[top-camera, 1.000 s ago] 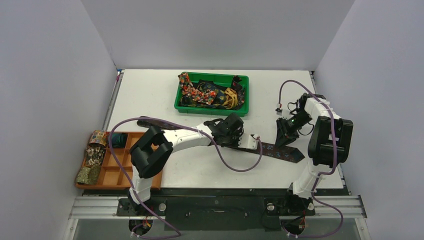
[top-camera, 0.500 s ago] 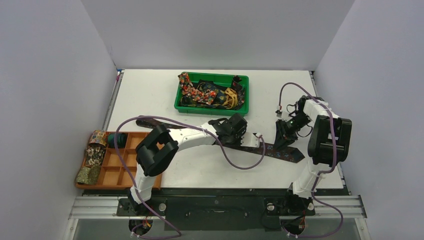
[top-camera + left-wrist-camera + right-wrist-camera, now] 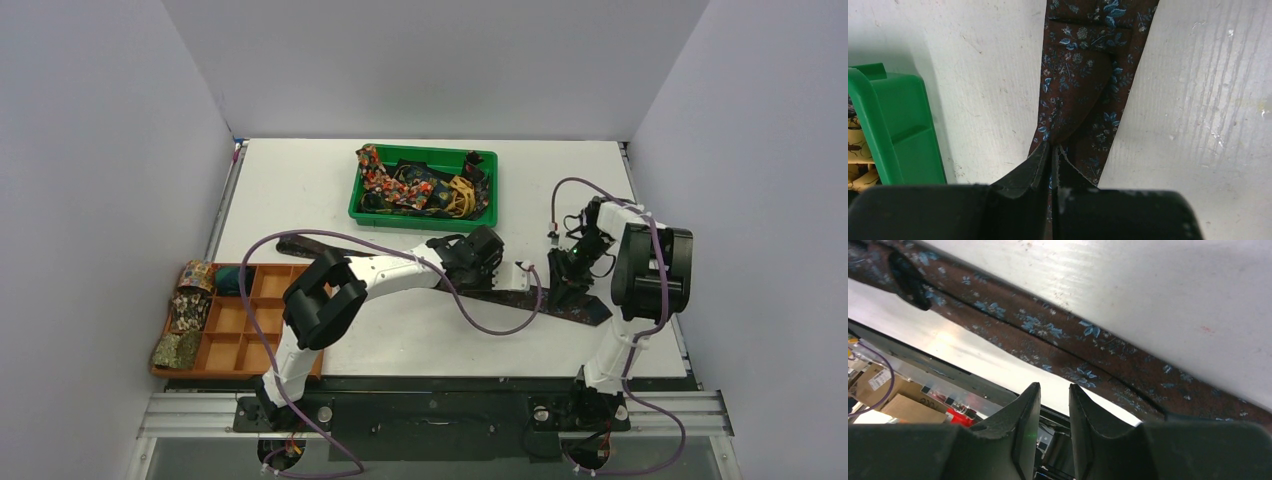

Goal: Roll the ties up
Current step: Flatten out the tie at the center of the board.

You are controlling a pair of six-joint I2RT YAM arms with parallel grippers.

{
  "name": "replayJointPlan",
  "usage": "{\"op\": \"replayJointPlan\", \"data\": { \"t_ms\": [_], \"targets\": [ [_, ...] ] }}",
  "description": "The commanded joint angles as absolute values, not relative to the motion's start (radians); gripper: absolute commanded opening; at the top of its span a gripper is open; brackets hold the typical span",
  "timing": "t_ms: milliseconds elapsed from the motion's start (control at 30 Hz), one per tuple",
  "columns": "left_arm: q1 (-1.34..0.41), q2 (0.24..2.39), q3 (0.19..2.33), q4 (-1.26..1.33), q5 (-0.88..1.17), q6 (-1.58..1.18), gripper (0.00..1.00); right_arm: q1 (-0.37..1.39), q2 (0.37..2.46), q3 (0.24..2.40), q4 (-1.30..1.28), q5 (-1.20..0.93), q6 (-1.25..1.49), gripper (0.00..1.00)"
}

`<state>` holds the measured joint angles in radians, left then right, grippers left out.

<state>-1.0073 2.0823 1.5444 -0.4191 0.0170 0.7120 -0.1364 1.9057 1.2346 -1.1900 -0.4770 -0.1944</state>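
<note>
From above, the brown floral tie (image 3: 572, 309) lies drawn flat across the table (image 3: 300, 190), ready for rolling. Left wrist: my left claw (image 3: 1053, 147) pinches its fold shut, anchoring it. Right wrist: my right claw (image 3: 1054, 390) hovers slightly parted and empty, near the tie.

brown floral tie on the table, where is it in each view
Top external: brown floral tie crosses the middle, its wide end at right.
Left wrist: top centre, running down into the shut left pincer.
Right wrist: diagonal band, upper left to lower right.
Shared landmark: green bin, in top external and left wrist only.
</note>
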Motion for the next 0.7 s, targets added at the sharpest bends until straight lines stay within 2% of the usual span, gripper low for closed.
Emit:
{"op": "replayJointPlan", "data": {
  "t_ms": [0, 167, 533, 667],
  "targets": [
    [-1.011, 2.089, 1.589, -0.401, 0.061, 0.659, 0.00, -0.109, 1.920, 1.231, -1.174, -0.406, -0.169, 0.25],
    [-1.012, 2.075, 1.565, -0.377, 0.082, 0.623, 0.00, -0.096, 1.944, 1.229, -1.162, -0.386, -0.165, 0.25],
    [-1.020, 2.068, 1.539, -0.284, -0.055, 0.593, 0.00, -0.080, 1.951, 1.231, -1.161, -0.387, -0.162, 0.25],
    [-1.028, 2.059, 1.526, -0.278, -0.048, 0.604, 0.00, -0.079, 1.956, 1.233, -1.160, -0.392, -0.161, 0.25]
  ]
}}
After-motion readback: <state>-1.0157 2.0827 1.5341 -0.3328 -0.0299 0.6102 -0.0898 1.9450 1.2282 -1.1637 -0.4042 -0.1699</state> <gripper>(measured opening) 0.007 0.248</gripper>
